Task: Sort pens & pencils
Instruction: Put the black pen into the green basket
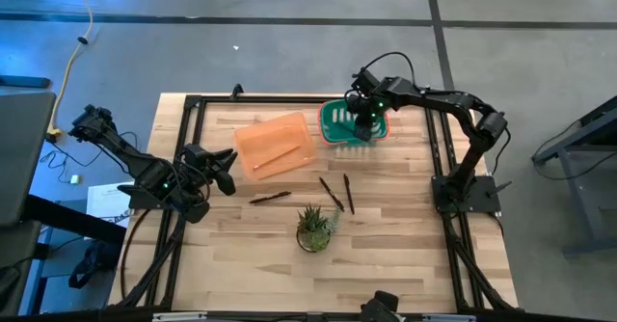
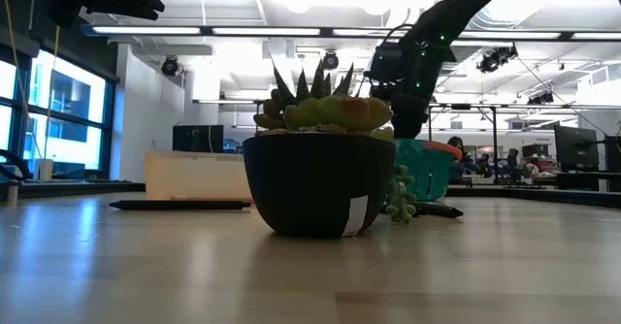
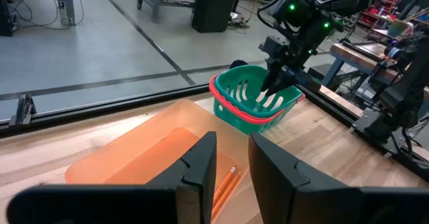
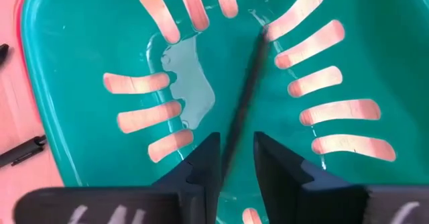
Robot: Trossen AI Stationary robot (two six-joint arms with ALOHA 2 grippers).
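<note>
1. Right gripper [image 4: 234,158] hangs over the green basket [image 1: 333,120] near the table's far edge. Its fingers stand slightly apart with a dark pen [image 4: 244,96] between them; whether they grip it I cannot tell.
2. Left gripper [image 3: 231,158] waits near the left edge, fingers parted, empty.
3. Orange tray [image 1: 253,139], beside the basket, holds pencils [image 1: 278,154].
4. Three pens lie on the table's middle: one [image 1: 270,198] near the tray, two [image 1: 337,192] beside the potted succulent [image 1: 313,228].
</note>
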